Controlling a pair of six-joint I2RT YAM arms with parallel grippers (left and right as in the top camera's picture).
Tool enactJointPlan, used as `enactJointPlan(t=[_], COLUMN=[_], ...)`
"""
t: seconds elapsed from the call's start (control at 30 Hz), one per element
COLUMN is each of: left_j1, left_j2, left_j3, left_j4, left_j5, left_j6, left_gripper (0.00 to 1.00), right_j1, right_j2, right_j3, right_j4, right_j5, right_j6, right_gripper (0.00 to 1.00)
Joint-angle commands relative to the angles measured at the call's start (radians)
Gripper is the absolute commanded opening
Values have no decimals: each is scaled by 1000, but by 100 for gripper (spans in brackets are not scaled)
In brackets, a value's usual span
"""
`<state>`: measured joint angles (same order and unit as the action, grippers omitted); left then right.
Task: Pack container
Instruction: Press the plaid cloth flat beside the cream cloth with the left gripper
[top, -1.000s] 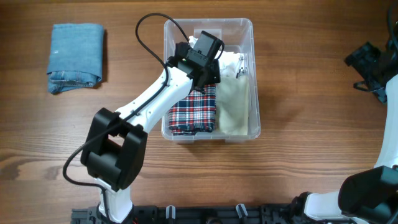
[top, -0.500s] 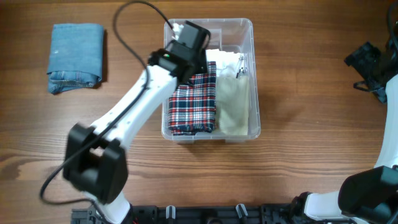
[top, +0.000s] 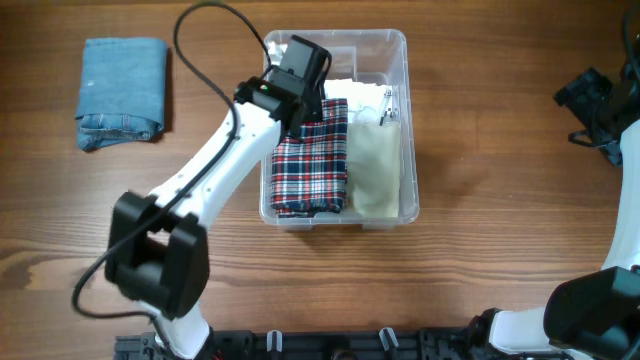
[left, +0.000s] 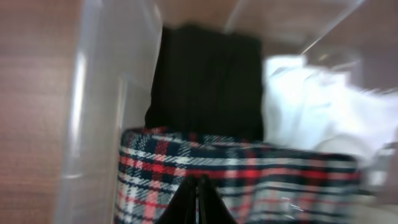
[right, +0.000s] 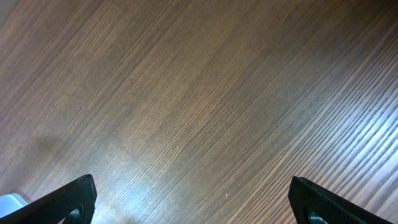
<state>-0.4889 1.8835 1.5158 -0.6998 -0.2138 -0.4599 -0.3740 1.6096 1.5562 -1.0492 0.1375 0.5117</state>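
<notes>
- My left gripper (left: 198, 194) is closed, tip against tip, just above the far edge of the red, white and navy plaid garment (left: 249, 180).
- Past that plaid edge, deeper in the bin, a black folded garment (left: 205, 81) lies to the left, and a crumpled white garment (left: 311, 106) sits beside it on the right.
- A second ago my left wrist sat over the middle of the far end of the container (top: 405, 120). It has since slid towards the far left corner, and my left arm (top: 215, 165) has swung to the left with it. Over the last half second it has kept moving.
- The container lies directly below these fingers, its clear left wall rising just to their left in the wrist view. It stands at the centre of the wooden table (top: 500, 250), in the same spot as before.
- Inside it, the plaid garment fills the left half and a beige folded garment (top: 377, 165) the right half, both unmoved.
- A folded pair of blue jeans (top: 122, 90) rests well apart, at the table's far left.
- My right gripper (right: 193, 205) hangs with its fingers spread wide over bare wood at the right edge, well away from the container and unchanged.
</notes>
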Motion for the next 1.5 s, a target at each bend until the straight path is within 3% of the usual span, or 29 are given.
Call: enactJointPlan(t=[0.0, 0.27, 0.63, 0.77, 1.17, 1.47], left_j1=[3, 3, -63, -117, -179, -183], left_j2=[65, 76, -160, -186, -35, 67], left_j3=[-14, -10, -10, -10, -11, -10], left_j4=[-16, -31, -89, -168, -221, -148], left_j5=[-23, -23, 5, 31, 66, 110], left_j6=[4, 5, 2, -71, -133, -130], left_gripper=[4, 4, 4, 4, 4, 4], right_j1=[-4, -4, -4, -4, -4, -4], right_j2=[8, 8, 8, 8, 8, 8], right_j3=[-7, -7, -7, -7, -7, -7], right_j4=[2, 2, 2, 2, 2, 2], right_j5=[-8, -8, -8, -8, -8, -8], right_j6=[12, 13, 12, 12, 12, 12], right_gripper=[100, 100, 100, 100, 100, 100])
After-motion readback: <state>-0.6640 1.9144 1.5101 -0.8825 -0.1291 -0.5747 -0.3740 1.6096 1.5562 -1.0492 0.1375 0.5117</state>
